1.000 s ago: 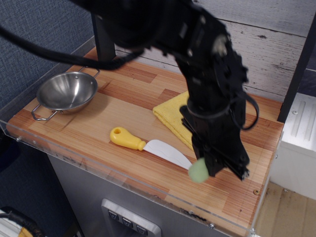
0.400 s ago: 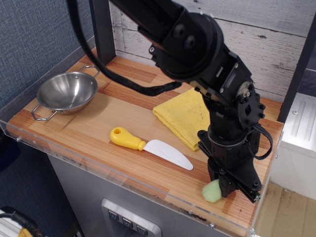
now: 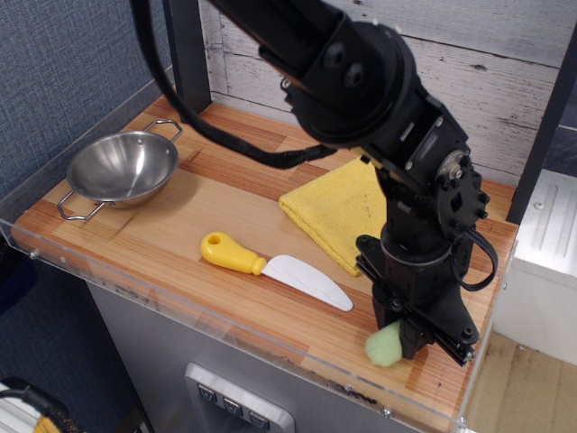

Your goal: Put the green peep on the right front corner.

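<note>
Arm comes down from the top of the frame, wrist pointing at the right front part of the table (image 3: 180, 225). Gripper (image 3: 403, 343) is low over the wood, fingers closed on the green peep (image 3: 384, 345) — the blob sticks out to the left of the black fingers, its bottom at or just above the surface; can't tell if it's actually touching.

Peep sits near the right front corner (image 3: 455, 361), just left of the small dark screw hole, close behind the clear front rim.

Other stuff on the table:
- Yellow cloth (image 3: 338, 207) behind the gripper, partly hidden by the arm.
- Knife (image 3: 275, 268) with yellow handle and white blade, lying flat left of the peep; blade tip near it but not touching.
- Steel bowl (image 3: 122, 168) with wire handles at the left rear, well apart from everything else.

Peep is clear of the cloth and the knife — only contact is the gripper.
</note>
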Available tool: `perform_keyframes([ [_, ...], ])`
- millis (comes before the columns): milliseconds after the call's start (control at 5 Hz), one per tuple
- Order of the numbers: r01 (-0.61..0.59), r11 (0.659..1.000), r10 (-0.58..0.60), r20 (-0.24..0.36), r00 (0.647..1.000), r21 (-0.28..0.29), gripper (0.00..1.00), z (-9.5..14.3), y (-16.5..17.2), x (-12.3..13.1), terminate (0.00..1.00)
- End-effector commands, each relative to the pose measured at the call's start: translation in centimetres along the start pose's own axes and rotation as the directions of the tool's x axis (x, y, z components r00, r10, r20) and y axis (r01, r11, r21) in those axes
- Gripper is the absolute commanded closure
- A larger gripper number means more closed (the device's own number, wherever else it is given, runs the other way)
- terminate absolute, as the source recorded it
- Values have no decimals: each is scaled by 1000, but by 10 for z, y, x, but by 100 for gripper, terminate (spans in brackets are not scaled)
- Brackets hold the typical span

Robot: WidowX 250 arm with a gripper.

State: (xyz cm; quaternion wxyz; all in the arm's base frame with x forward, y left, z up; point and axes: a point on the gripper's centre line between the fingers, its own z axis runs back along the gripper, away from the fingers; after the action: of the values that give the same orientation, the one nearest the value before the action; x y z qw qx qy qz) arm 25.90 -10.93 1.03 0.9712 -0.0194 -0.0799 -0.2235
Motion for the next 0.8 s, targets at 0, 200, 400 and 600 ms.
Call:
perform_keyframes([
  [0, 13, 1000, -14, 97, 995, 11, 0, 35, 9, 12, 0],
  [200, 9, 1000, -9, 105, 994, 1, 0, 42, 8, 16, 0],
  [400, -5, 1000, 6, 107, 994, -14, 0, 49, 10, 13, 0],
  [600, -76, 996, 80, 143, 986, -37, 0, 79, 22, 16, 0],
])
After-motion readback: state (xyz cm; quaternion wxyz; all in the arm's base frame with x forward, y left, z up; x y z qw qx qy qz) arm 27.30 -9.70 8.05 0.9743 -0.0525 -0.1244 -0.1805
